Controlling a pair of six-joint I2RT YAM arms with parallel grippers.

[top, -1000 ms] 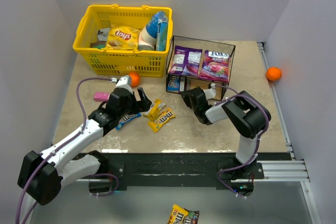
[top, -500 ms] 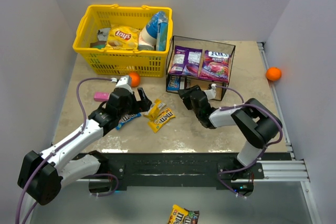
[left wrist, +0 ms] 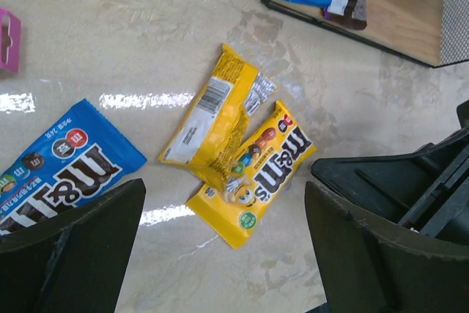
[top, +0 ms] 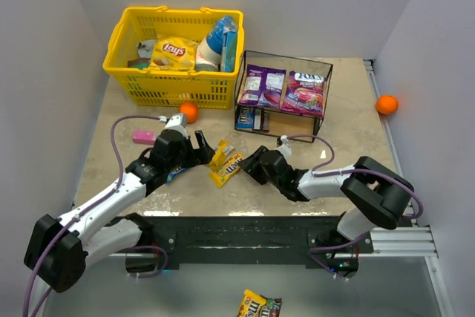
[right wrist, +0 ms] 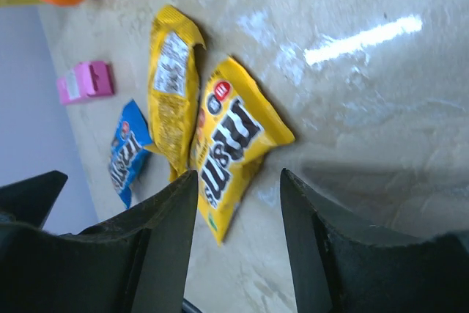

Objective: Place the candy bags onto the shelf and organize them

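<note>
two yellow candy packets overlap on the table [top: 356,135] between my claws, the back-up packet lying partly over the logo-up packet. my right claw [right wrist: 238,181] sits just beside them, jaws partly spread and pinching nothing, with the logo-up packet's corner reaching toward the gap. my left claw [top: 191,155] is spread wide and empty, over a blue packet [left wrist: 58,174]. on the shelf [top: 289,120], two purple bags [top: 261,85] lie side by side on the top board, and another blue pack [top: 247,116] is on the lower one.
</note>
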